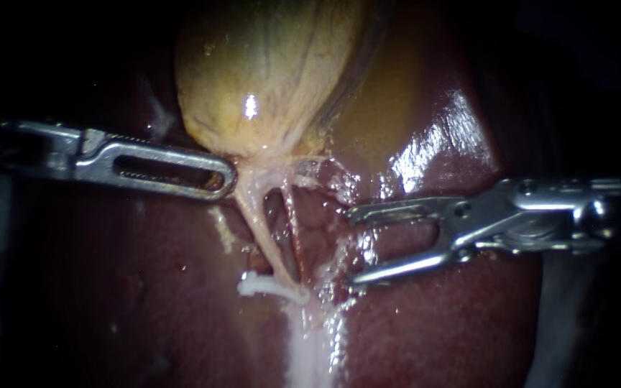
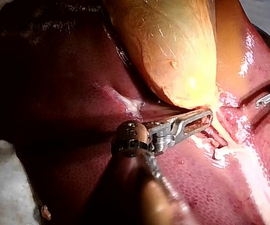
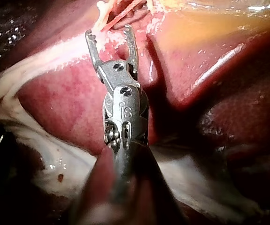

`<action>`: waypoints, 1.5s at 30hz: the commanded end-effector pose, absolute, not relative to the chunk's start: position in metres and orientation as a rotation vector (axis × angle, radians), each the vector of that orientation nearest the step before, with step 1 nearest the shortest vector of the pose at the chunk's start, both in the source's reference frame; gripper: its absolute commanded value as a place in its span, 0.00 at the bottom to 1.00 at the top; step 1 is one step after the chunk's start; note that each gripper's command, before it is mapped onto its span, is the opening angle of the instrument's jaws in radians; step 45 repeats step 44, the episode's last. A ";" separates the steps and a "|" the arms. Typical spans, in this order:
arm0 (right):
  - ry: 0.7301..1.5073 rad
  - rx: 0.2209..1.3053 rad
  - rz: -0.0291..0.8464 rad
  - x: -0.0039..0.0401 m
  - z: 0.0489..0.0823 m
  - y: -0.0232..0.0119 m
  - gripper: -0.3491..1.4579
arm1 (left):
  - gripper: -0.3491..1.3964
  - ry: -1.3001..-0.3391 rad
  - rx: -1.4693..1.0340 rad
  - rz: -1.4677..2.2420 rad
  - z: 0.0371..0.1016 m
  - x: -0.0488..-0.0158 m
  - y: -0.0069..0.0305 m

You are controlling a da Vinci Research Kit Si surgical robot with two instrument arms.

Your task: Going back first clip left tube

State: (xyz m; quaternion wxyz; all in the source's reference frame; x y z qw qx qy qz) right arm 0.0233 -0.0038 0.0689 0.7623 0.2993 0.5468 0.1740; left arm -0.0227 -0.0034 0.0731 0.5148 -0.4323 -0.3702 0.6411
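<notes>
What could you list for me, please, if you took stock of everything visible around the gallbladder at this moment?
gallbladder: one, yellow-tan, upper centre of the endoscope view, lying on the liver.
liver: one, dark red and glossy, under and around everything else.
left tube: one, pale pink, running down from the gallbladder's neck.
right tube: one, thinner, pinkish, close beside the left tube.
clip: one, white, across the left tube's lower end.
pale tissue band: one, whitish, running on below the clip.
left instrument: one, silver, jaws shut on the gallbladder's neck.
right instrument: one, silver, jaws open and empty, beside the right tube.
</notes>
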 end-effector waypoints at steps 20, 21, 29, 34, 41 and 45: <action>1.194 0.633 0.373 0.0223 0.0685 -0.0033 0.47 | 0.00 -0.880 -1.041 1.552 0.0757 -0.0253 -0.0045; 1.194 0.633 0.373 0.0223 0.0685 -0.0033 0.47 | 0.00 -0.881 -1.042 1.553 0.0759 -0.0256 -0.0046; 1.194 0.633 0.374 0.0224 0.0685 -0.0033 0.47 | 0.00 -0.886 -1.034 1.564 0.0772 -0.0274 -0.0047; 1.194 0.633 0.374 0.0224 0.0685 -0.0033 0.47 | 0.00 -0.889 -1.032 1.568 0.0774 -0.0276 -0.0048; 1.194 0.632 0.374 0.0225 0.0684 -0.0034 0.47 | 0.00 -0.889 -1.032 1.569 0.0775 -0.0275 -0.0047; 1.194 0.632 0.374 0.0225 0.0684 -0.0034 0.47 | 0.00 -0.889 -1.032 1.569 0.0776 -0.0275 -0.0047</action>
